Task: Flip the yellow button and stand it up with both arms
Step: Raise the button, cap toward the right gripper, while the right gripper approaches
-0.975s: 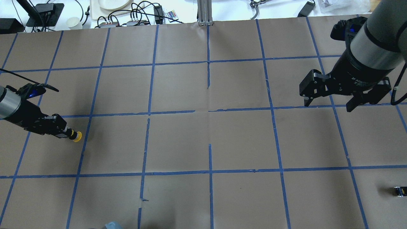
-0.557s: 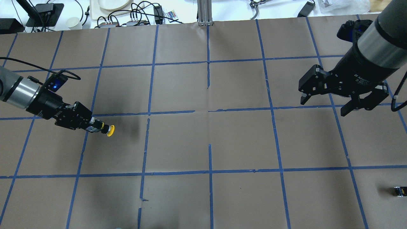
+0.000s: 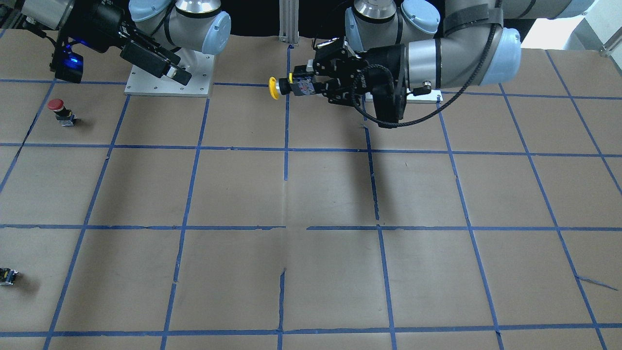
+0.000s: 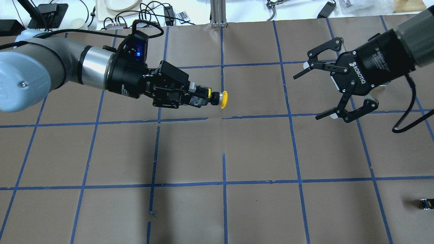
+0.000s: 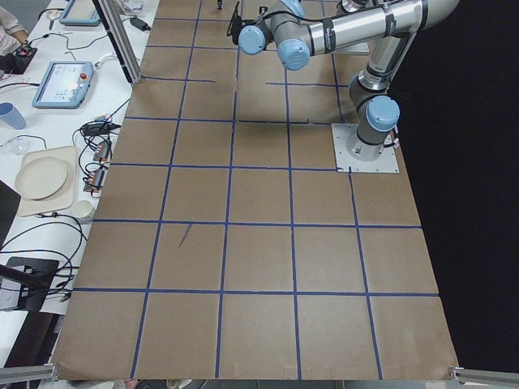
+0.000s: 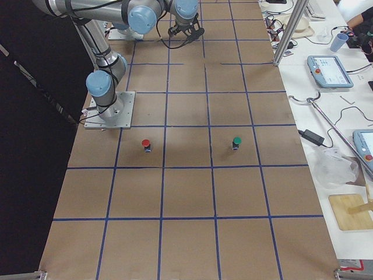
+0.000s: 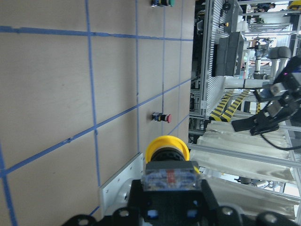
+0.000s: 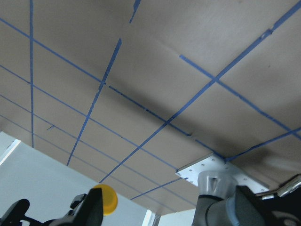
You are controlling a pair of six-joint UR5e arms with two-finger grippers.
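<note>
1. Yellow button [image 4: 214, 98] is travelling: our left arm [image 4: 51, 64] has swept it from the frame's left edge to upper centre, airborne.
2. Right gripper [image 4: 310, 95] has swivelled to face it, jaws spread wide and empty, so a handover looks close.
3. Left gripper [image 4: 198, 97] pinches its grey base; the cap points right, sideways.

Yellow-capped push-button [image 4: 215, 98], black collar, grey block base: horizontal, off surface [image 4: 257, 149], upper centre of frame; base clamped in left gripper [image 4: 198, 97], cap pointing frame-right.

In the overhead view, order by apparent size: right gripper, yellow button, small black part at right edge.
Right gripper
yellow button
small black part
The button is held nearer the camera, so the last two are unsure.
</note>
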